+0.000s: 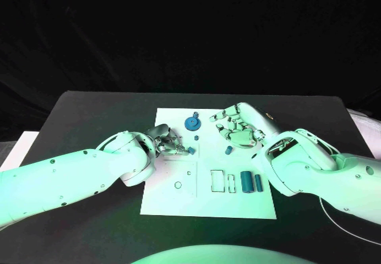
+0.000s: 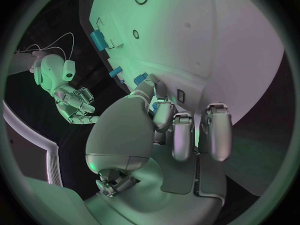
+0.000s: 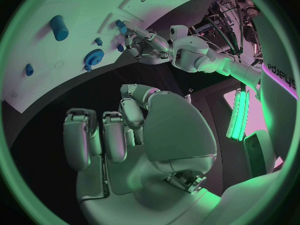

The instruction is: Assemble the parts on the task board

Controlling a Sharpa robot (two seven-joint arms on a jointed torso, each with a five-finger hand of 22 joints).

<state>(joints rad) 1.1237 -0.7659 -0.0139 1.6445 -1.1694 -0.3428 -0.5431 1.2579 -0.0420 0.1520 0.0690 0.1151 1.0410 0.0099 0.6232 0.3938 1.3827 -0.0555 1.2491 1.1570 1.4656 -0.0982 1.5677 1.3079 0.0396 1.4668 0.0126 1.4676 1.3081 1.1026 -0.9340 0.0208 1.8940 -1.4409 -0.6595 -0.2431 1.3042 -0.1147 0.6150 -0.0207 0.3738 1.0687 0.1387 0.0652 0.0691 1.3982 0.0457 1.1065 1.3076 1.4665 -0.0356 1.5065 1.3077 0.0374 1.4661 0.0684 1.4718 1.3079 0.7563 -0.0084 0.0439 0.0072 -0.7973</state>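
The left hand (image 1: 170,144) lies low over the left part of the white task board (image 1: 170,201), its fingers curled in around a small blue part (image 1: 190,149) that sits at its fingertips; in the left wrist view the fingers (image 2: 164,116) bend down onto the board beside a small blue piece (image 2: 140,79), though whether that piece is truly pinched or only touched cannot be told. The right hand (image 1: 238,127) hovers over the far right part of the board, fingers loosely curled and a little apart, with nothing in them; the right wrist view shows its palm (image 3: 175,135) and fingers over the dark tabletop (image 1: 87,115), free of any part. Just left of the right hand a blue gear (image 1: 192,122) lies flat on the board. A short blue peg (image 1: 228,149) rests near the board's middle, below the right hand. At the near right, a blue cylinder (image 1: 247,181) lies with its long axis running from the near edge towards the far edge, and a second blue cylinder (image 1: 259,183) lies parallel just beside it, next to two narrow rectangular slots (image 1: 217,181)
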